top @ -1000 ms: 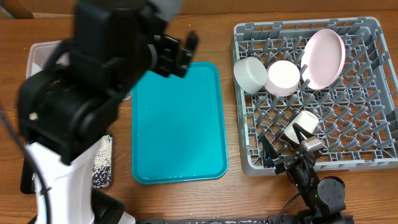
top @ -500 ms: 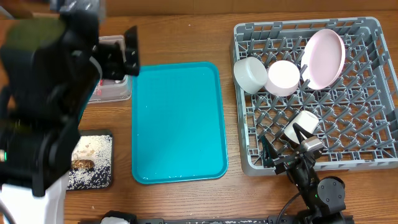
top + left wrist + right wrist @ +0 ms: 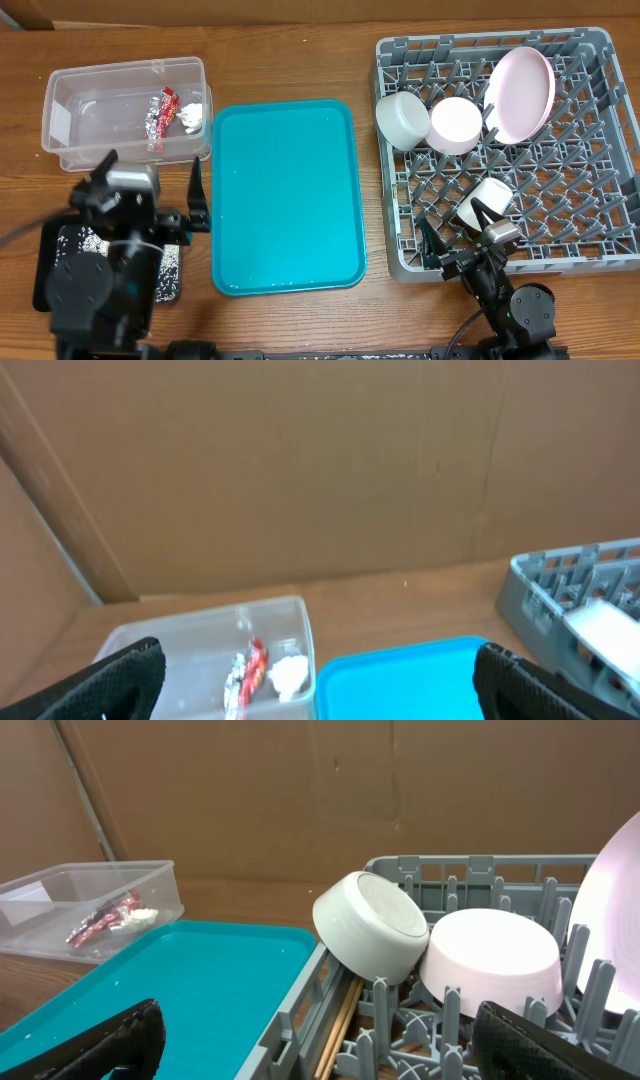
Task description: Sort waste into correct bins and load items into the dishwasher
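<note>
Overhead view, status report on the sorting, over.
Left gripper open, right gripper open, both empty. Wrapper, tissue in clear tub. Plate, cups in rack. Nothing blocking.

- Clear tub (image 3: 70, 100), far left: red foil wrapper (image 3: 160, 112) and white tissue (image 3: 192, 114) inside, at its right end.
- Black tray (image 3: 182, 285), near left, mostly hidden; white rice (image 3: 166, 272) in it.
- Grey rack (image 3: 590, 230), right: pink plate (image 3: 520, 95) on edge; bowl (image 3: 402, 120) tipped sideways; cup (image 3: 456, 125) between them; small cup (image 3: 487, 200) nearer the front; chopsticks (image 3: 340, 1015) low beside the bowl.
</note>
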`<state>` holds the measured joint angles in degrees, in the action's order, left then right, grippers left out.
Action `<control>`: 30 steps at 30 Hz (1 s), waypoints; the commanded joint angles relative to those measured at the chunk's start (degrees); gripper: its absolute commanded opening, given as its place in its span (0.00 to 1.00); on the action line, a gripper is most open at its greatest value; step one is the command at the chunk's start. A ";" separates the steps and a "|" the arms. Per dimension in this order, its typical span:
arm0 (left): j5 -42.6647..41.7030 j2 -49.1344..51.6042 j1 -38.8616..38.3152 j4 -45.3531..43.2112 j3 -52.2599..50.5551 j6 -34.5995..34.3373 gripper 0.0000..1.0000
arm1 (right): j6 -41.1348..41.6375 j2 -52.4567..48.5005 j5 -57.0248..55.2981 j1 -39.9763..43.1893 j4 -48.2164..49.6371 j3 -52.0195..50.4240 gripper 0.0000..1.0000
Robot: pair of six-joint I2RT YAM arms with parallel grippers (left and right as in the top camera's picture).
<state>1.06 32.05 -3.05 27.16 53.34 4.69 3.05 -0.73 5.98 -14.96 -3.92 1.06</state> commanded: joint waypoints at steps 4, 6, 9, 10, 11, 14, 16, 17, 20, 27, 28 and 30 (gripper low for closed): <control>-4.35 -11.67 1.42 -11.78 -18.71 0.87 1.00 | 0.33 0.57 0.13 0.35 0.35 -0.59 1.00; -6.34 -14.78 1.64 -14.75 -24.00 0.85 1.00 | 0.33 0.57 0.11 0.35 0.35 -0.59 1.00; -8.72 -18.73 1.64 -18.43 -30.91 0.85 1.00 | 0.33 0.57 0.11 0.35 0.35 -0.59 1.00; -9.44 -20.22 1.64 -19.65 -33.35 0.85 1.00 | 0.33 0.57 0.11 0.35 0.35 -0.59 1.00; -10.10 -21.40 1.64 -20.70 -35.19 0.87 1.00 | 0.33 0.57 0.11 0.35 0.35 -0.59 1.00; -11.52 -25.38 1.64 -23.37 -40.70 0.85 1.00 | 0.33 0.57 0.11 0.35 0.35 -0.59 1.00; -12.46 -27.61 1.64 -23.82 -43.15 0.87 1.00 | 0.33 0.57 0.11 0.35 0.35 -0.59 1.00; -13.00 -28.92 1.64 -24.11 -44.46 0.87 1.00 | 0.33 0.57 0.11 0.35 0.35 -0.59 1.00; -14.40 -31.95 1.64 -24.98 -47.65 0.87 1.00 | 0.33 0.57 0.11 0.35 0.35 -0.59 1.00; -16.15 -31.87 1.64 -26.12 -52.87 0.87 1.00 | 0.33 0.57 0.11 0.35 0.35 -0.59 1.00; -16.02 -31.85 1.62 -24.06 -53.11 0.90 1.00 | 0.33 0.57 0.11 0.35 0.35 -0.59 1.00; -15.54 -31.52 1.62 -24.41 -53.07 0.90 1.00 | 0.33 0.57 0.11 0.35 0.35 -0.59 1.00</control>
<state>-13.72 0.97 -1.76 2.81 1.02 4.71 2.98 -0.73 5.98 -14.96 -3.92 1.06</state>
